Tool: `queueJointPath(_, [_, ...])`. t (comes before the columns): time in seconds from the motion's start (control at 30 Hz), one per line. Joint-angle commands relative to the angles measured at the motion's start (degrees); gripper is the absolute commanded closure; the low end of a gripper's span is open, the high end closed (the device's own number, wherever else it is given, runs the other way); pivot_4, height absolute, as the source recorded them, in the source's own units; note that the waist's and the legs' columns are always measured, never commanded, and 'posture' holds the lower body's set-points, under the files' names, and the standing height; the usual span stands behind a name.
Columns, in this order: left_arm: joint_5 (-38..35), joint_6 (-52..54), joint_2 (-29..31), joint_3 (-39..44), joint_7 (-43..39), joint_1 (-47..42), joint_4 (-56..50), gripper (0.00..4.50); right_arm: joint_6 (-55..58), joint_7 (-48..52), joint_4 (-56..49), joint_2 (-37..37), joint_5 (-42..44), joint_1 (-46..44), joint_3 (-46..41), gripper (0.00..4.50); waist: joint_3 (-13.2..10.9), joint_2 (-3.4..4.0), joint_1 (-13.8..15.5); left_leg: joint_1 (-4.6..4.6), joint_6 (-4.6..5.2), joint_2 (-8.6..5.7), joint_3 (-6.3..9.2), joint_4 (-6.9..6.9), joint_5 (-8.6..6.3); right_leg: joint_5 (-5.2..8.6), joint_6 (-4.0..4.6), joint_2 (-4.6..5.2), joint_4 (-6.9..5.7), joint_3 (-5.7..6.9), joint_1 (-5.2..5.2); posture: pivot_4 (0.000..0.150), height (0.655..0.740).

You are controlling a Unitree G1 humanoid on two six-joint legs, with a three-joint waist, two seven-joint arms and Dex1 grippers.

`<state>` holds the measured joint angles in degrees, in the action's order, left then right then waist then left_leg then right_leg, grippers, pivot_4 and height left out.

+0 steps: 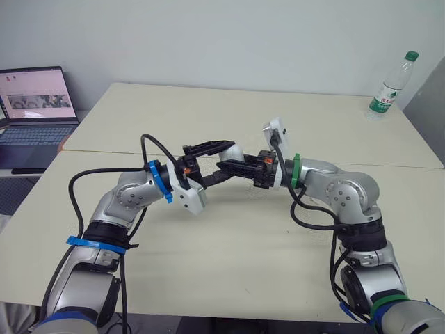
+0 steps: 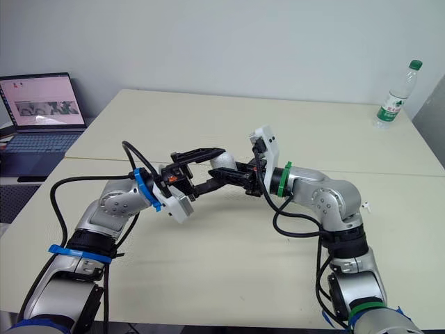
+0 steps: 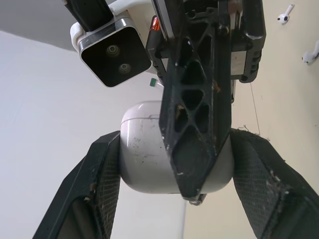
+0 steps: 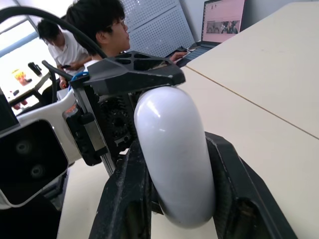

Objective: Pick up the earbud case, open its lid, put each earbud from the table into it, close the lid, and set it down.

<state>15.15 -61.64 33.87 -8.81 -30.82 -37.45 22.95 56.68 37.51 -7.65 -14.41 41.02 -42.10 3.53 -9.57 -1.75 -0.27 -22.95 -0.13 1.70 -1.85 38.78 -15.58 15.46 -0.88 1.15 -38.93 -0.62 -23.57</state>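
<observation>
Above the middle of the pale table (image 1: 278, 111), the left gripper (image 3: 174, 144) and right gripper (image 4: 177, 149) meet fingertip to fingertip. Both are clamped on the white earbud case (image 3: 142, 154), which is held clear of the tabletop with its lid closed. 2 earbuds (image 3: 283, 15) lie loose on the table, apart from the case. A water bottle (image 1: 393, 87) stands at the far right, and an open laptop (image 1: 35, 111) sits at the far left.

laptop (image 1: 35, 104): open, far left | water bottle (image 1: 391, 86): upright, far right
</observation>
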Motion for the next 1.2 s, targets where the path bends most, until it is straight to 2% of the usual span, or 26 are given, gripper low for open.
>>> queueJointPath(0.03, [-0.7, 0.1, 0.8, 1.0, 1.8, -1.7, -1.1, 1.68, -0.6, 1.8, -0.7, 0.1, 1.2, -0.9, -0.4, 3.44, 0.0, 0.0, 0.0, 0.0, 0.0, 0.0, -0.01, 0.0, 0.0, 0.0, 0.0, 0.0, -0.01, -0.01, 0.0, 0.15, 0.74])
queueJointPath(0.47, [-0.5, 0.2, 0.8, 0.9, 2.0, -2.1, -0.6, 1.68, -0.8, 3.7, -0.9, -1.1, 0.8, -0.8, 0.2, 3.44, 0.0, 0.0, 0.0, 0.0, 0.0, 0.0, -0.01, 0.0, 0.0, 0.0, 0.0, -0.01, 0.0, -0.01, 0.0, 0.15, 0.74])
queueJointPath(0.63, [-0.6, 0.3, 0.9, 0.8, 2.1, -2.1, -0.7, 1.68, -0.8, 3.6, -1.0, -1.3, 0.6, -0.7, 0.1, 1.82, 0.0, 0.0, 0.0, 0.0, 0.0, 0.0, 0.0, 0.0, 0.0, 0.0, 0.0, -0.01, 0.0, 0.0, 0.0, 0.15, 0.74])
queueJointPath(0.93, [-0.7, 0.3, 1.1, 0.1, 2.5, -2.1, -0.8, 1.68, 0.1, 3.6, -0.8, -1.1, 1.0, -0.4, -0.5, 1.82, 0.0, 0.0, 0.0, 0.0, 0.0, 0.0, 0.0, 0.0, 0.0, 0.0, 0.0, -0.01, 0.0, -0.01, 0.0, 0.15, 0.74])
queueJointPath(1.03, [-0.8, 0.3, 1.1, 0.0, 2.4, -2.0, -1.0, 1.68, 0.3, 3.5, -0.4, -1.0, 1.3, -0.6, -1.0, 2.36, 0.0, 0.0, 0.0, 0.0, 0.0, 0.0, 0.0, 0.0, 0.0, 0.0, 0.0, -0.01, 0.0, -0.01, 0.0, 0.15, 0.74])
queueJointPath(1.13, [-0.9, 0.2, 1.1, -0.2, 2.3, -1.8, -1.1, 1.68, 0.5, 3.2, -0.1, -0.7, 1.5, -1.0, -1.3, 3.43, 0.0, 0.0, 0.0, 0.0, 0.0, 0.0, -0.01, 0.0, 0.0, 0.0, 0.0, -0.01, 0.0, -0.02, 0.0, 0.15, 0.74])
queueJointPath(1.2, [-0.9, 0.2, 1.0, -0.3, 2.3, -1.5, -1.4, 1.68, 0.4, 3.2, -0.1, -0.7, 1.6, -1.1, -1.3, 3.55, 0.0, 0.0, 0.0, 0.0, 0.0, 0.0, 0.0, 0.0, 0.0, 0.0, 0.0, -0.01, 0.0, -0.02, 0.0, 0.15, 0.74])
